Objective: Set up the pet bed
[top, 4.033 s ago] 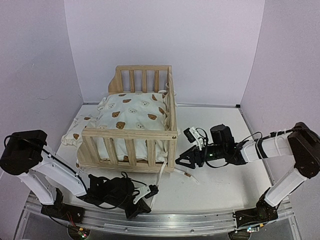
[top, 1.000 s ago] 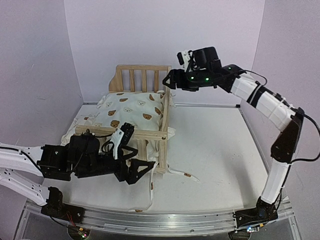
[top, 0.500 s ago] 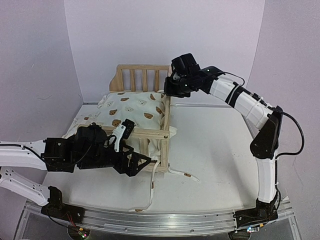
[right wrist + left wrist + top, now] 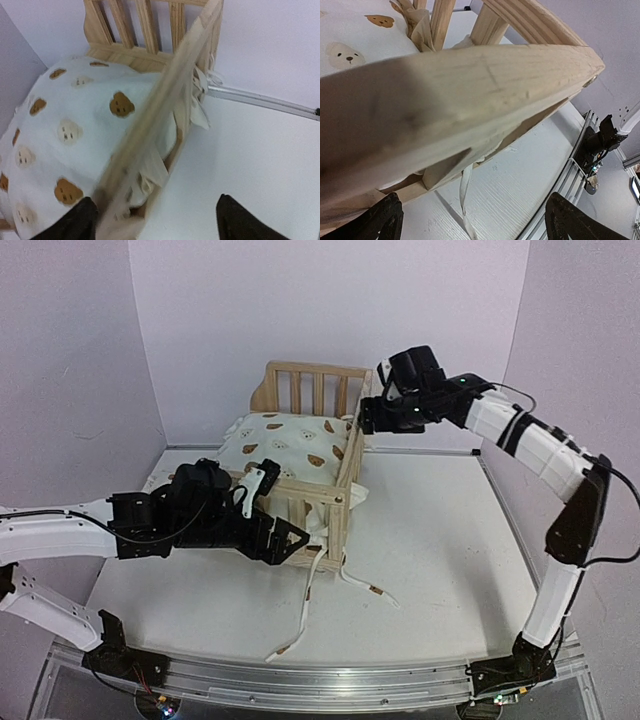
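Left gripper (image 4: 285, 538) spread open, empty, just beside near rail of large light pine slatted pet bed frame (image 4: 300, 502). Cream bear-print ruffled cushion (image 4: 290, 440) inside. Right gripper (image 4: 365, 420) open at frame's 1 o'clock corner. Risk of skewing frame or snagging loose ties (image 4: 305, 610) through uneven pushing.

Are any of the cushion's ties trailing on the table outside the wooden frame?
Yes, in the top view white ties run from the pine frame's near corner out across the table.

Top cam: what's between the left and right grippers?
The pet bed's side rail and bear-print cushion span the stretch between the left gripper and right gripper, clear in the top view.
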